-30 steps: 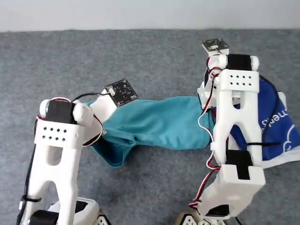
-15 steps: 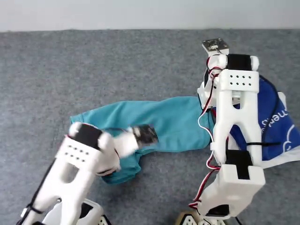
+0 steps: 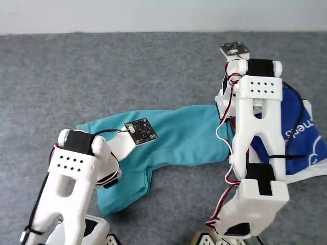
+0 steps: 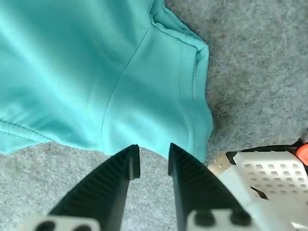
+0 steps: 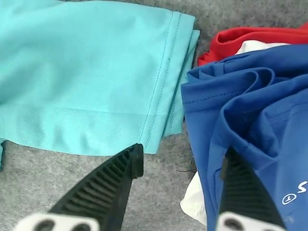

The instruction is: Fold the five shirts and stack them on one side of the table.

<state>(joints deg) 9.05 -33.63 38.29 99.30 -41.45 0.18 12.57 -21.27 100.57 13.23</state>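
Observation:
A teal shirt [image 3: 179, 135] lies flat across the middle of the grey table [image 3: 102, 66], with one flap [image 3: 120, 191] reaching toward the front. My left gripper [image 4: 153, 156] hangs just above the shirt's stitched edge [image 4: 185, 96], open by a narrow gap with nothing between its fingers. My right gripper [image 5: 182, 161] stands partly open and empty over the spot where the teal shirt's hem [image 5: 168, 72] meets a crumpled blue shirt [image 5: 250, 110]. Red cloth [image 5: 240, 34] and white cloth [image 5: 195, 204] peek out from under the blue one.
The blue shirt pile [image 3: 301, 127] sits at the right side of the table, partly under the right arm [image 3: 258, 127]. Bare grey table lies behind and to the left of the teal shirt. A white arm part [image 4: 262, 175] shows beside the left gripper.
The left arm swung from the shirt's back left corner toward the front. The teal shirt's bunched left end now lies opened out, with a flap drawn toward the front. The right arm kept still.

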